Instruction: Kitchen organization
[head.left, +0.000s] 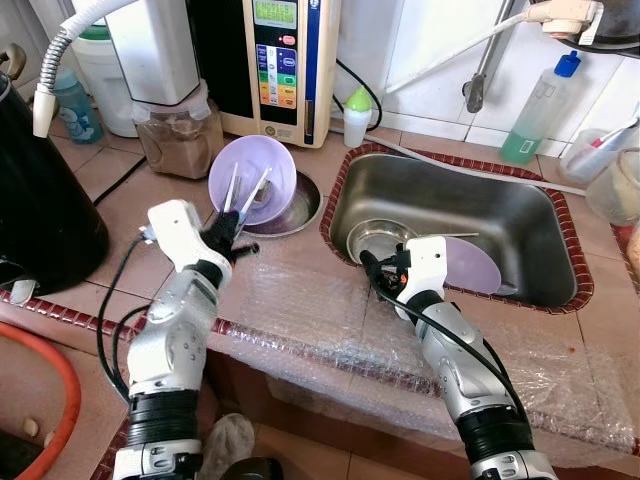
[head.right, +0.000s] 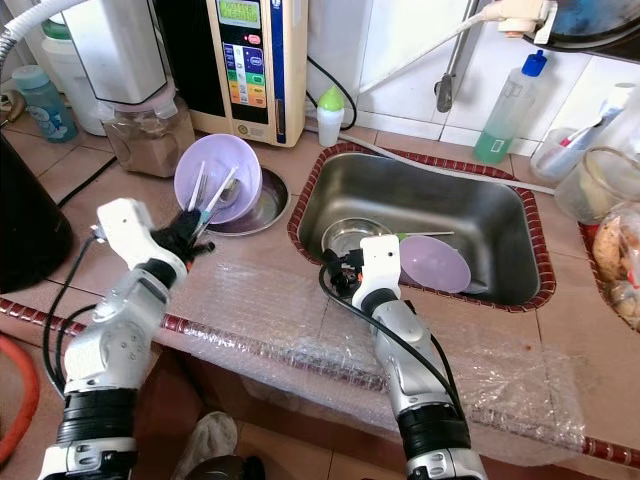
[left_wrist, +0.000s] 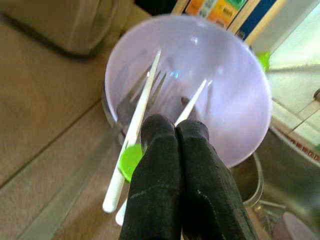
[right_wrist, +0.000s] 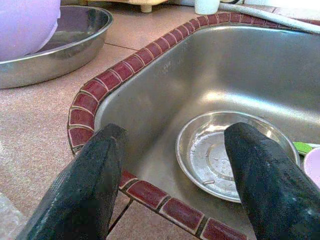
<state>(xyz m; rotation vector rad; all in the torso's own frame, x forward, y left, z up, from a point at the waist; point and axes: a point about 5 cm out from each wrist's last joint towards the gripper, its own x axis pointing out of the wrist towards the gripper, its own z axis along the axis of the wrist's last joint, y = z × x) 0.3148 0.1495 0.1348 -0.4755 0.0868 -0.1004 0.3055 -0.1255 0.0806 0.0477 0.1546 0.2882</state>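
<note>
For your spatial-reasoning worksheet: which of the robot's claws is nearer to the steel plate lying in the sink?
Right. The right claw hangs open over the sink's near rim beside the steel plate; the left claw is over at the purple bowl.

Big microwave w/ colored buttons stands at the back wall. Jar of brown powder (head.left: 177, 135) sits just left of it, small white bottle w/ green cap (head.left: 356, 116) just right. Green soap bottle w/ blue cap (head.left: 541, 112) stands behind the sink. Bubble wrap (head.left: 330, 330) covers the counter's front edge.

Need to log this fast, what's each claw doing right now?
Left claw: shut, at the purple bowl, gripping nothing clearly.
Right claw: open, empty, over the sink edge.
</note>
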